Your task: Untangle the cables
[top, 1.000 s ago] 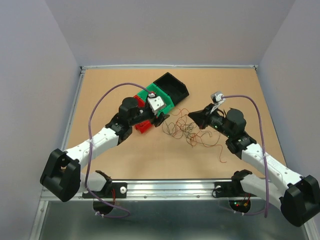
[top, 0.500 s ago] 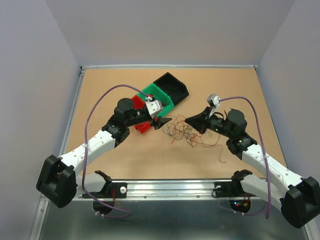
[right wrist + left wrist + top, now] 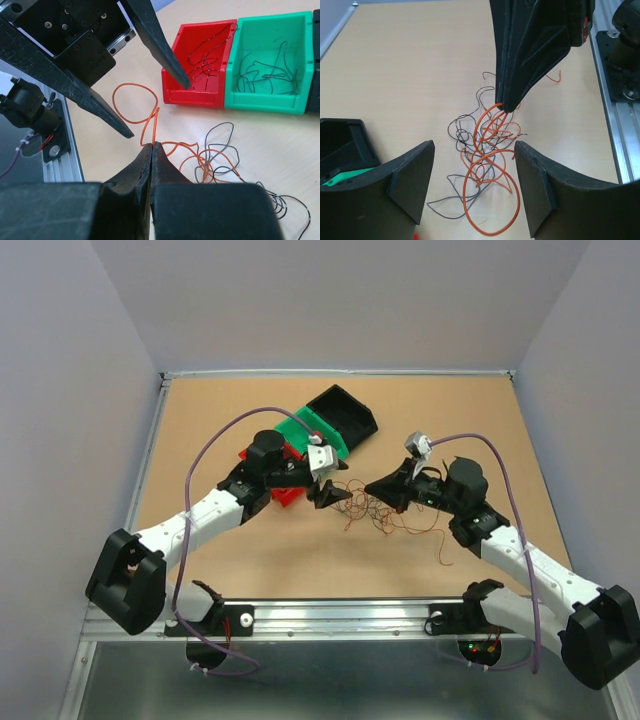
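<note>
A tangle of thin curly cables (image 3: 385,508) in orange, red and dark colours lies mid-table; it also shows in the left wrist view (image 3: 487,150) and the right wrist view (image 3: 210,157). My right gripper (image 3: 372,486) is shut on an orange cable (image 3: 150,122), pinched at its tips (image 3: 151,145), with a loop rising beyond them. My left gripper (image 3: 326,493) is open and empty; its fingers (image 3: 412,185) straddle the orange loop (image 3: 490,200) just left of the tangle, facing the right gripper's tips (image 3: 507,102).
A red bin (image 3: 197,65) and a green bin (image 3: 267,65) hold sorted thin wires; a black bin (image 3: 345,415) stands behind them. A loose red wire (image 3: 440,550) lies right of the tangle. The metal rail (image 3: 330,615) runs along the near table edge.
Both grippers have closed in on the tangle: the left moved right and down from the bins, the right moved left. The tangle has shifted slightly.
</note>
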Motion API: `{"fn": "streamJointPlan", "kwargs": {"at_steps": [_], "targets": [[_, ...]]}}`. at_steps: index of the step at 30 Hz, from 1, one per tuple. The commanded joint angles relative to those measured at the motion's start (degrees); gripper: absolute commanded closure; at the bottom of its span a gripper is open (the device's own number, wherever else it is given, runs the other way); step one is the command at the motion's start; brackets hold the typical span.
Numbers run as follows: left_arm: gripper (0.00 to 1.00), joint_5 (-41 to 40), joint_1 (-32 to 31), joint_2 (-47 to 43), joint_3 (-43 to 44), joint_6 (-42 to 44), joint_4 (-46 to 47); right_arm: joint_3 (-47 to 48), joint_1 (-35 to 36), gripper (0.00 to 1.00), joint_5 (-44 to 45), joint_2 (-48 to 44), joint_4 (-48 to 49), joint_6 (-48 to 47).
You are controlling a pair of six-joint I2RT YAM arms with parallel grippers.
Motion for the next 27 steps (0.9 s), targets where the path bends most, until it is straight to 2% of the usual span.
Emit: {"fn": "streamJointPlan", "kwargs": {"at_steps": [1, 4, 5, 6, 7, 8, 10, 11, 12, 13, 16, 17, 20, 24, 27], "targets": [[0.28, 1.84, -1.98, 0.68, 3.99, 0.98, -0.49, 0.35, 1.21, 0.99, -1.33, 0.54, 3.32, -1.26], [0.40, 0.16, -3.55, 1.92, 5.39, 1.06, -1.01, 0.44, 1.82, 0.99, -1.16, 0.81, 3.77, -1.26], [0.54, -1.32, -3.82, 2.97, 5.83, 1.06, -1.28, 0.44, 2.00, 0.99, -1.16, 0.98, 4.03, -1.26], [0.63, -2.38, -4.26, 3.58, 6.80, 0.72, -1.28, 0.53, 2.26, 0.99, -1.07, 1.07, 4.20, -1.35], [0.92, -4.48, -4.35, 4.81, 7.59, 0.36, -1.45, 0.61, 2.27, 0.99, -1.07, 1.16, 4.20, -1.35], [1.00, -5.28, -4.35, 5.34, 8.29, 0.19, -1.72, 0.53, 2.35, 0.99, -1.07, 1.42, 4.29, -1.35], [1.00, -7.65, -4.35, 5.87, 10.31, -0.17, -2.42, 0.53, 2.53, 0.99, -0.89, 1.69, 4.56, -1.87], [1.00, -8.19, -4.35, 5.53, 10.76, -0.34, -2.51, 0.35, 2.44, 0.93, -0.81, 1.95, 4.90, -2.40], [1.00, -8.37, -4.44, 5.00, 11.20, -0.43, -2.60, 0.35, 2.44, 0.83, -0.54, 1.95, 4.91, -2.40], [1.00, -9.41, -4.44, 3.69, 12.16, -1.47, -2.77, 0.00, 2.44, 0.57, 0.16, 2.21, 5.60, -2.92], [1.00, -11.53, -4.35, 1.14, 16.10, -3.76, -4.60, -0.88, 2.44, 0.26, 2.78, 3.09, 7.45, -3.81], [1.00, -12.23, -4.44, 0.78, 17.51, -4.55, -5.23, -1.05, 2.44, 0.22, 3.58, 3.53, 7.98, -3.90], [1.00, -10.83, -4.44, 0.51, 25.33, -6.84, -8.22, -1.06, 2.44, 0.15, 7.01, 6.16, 10.88, -3.98], [1.00, -9.60, -4.35, 2.27, 36.23, -12.90, -10.33, 1.84, 2.44, 0.16, 10.71, 12.49, 12.64, -3.02], [1.00, -13.89, -4.44, 4.81, 44.93, -14.32, -11.30, 3.68, 2.44, 0.16, 12.29, 16.53, 12.90, -2.84]]}}
